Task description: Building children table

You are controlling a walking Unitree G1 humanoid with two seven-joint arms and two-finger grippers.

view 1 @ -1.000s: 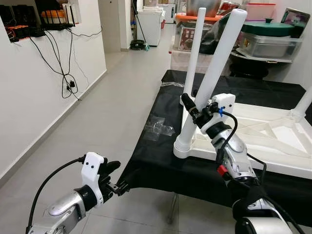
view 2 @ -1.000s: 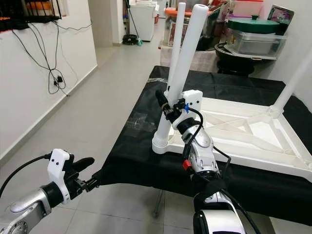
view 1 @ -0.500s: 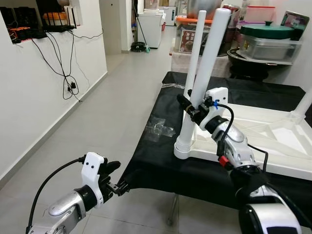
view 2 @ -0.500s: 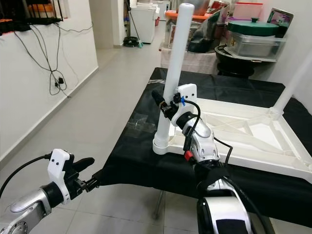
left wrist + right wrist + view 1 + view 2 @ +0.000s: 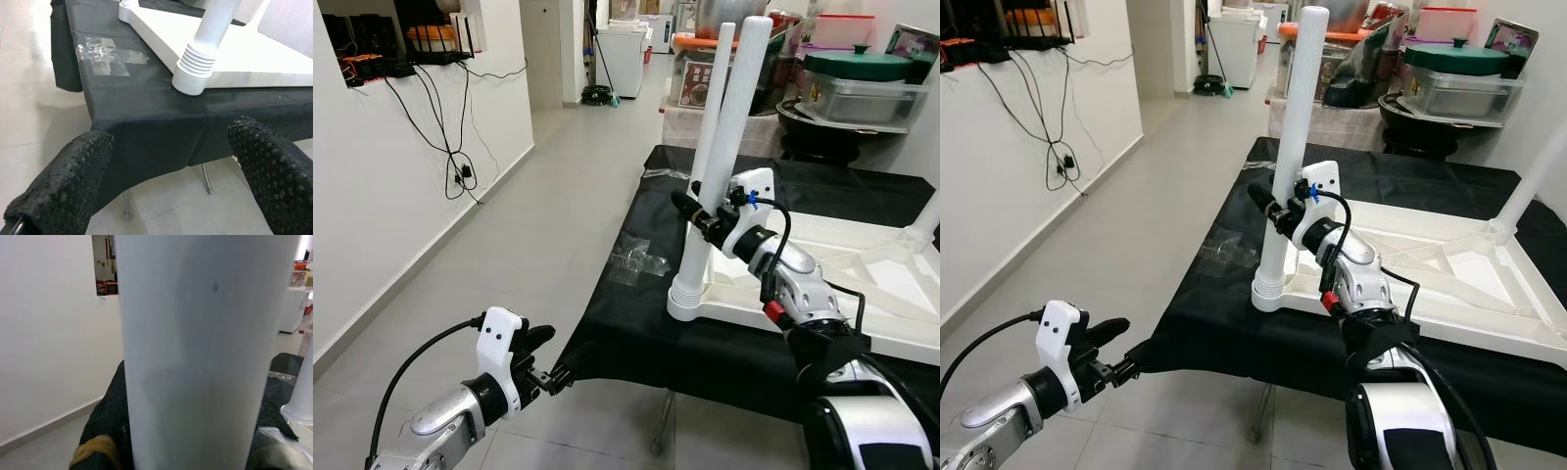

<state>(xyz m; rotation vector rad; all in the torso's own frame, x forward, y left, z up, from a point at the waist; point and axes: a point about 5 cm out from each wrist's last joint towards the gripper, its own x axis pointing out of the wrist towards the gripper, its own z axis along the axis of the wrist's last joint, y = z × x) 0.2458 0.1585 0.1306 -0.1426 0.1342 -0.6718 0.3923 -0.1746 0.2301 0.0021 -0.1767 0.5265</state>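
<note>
A white children's table top (image 5: 862, 284) lies upside down on a table draped in black cloth (image 5: 626, 323). At its near left corner a white leg (image 5: 729, 137) stands almost upright, its ribbed collar (image 5: 685, 299) in the corner socket. My right gripper (image 5: 698, 209) is shut on this leg at mid-height, and the leg (image 5: 205, 352) is close up in the right wrist view. A second leg (image 5: 715, 78) stands behind it, and a third (image 5: 1538, 176) at the far right corner. My left gripper (image 5: 546, 370) hangs open, low, in front of the cloth's corner.
A crumpled clear wrapper (image 5: 634, 259) lies on the cloth near the left edge. Pots and storage boxes (image 5: 852, 69) crowd the back. A white wall with hanging cables (image 5: 450, 147) borders the tiled floor on the left.
The leg held by my right gripper has swung from leaning right to nearly upright. The left arm has not moved.
</note>
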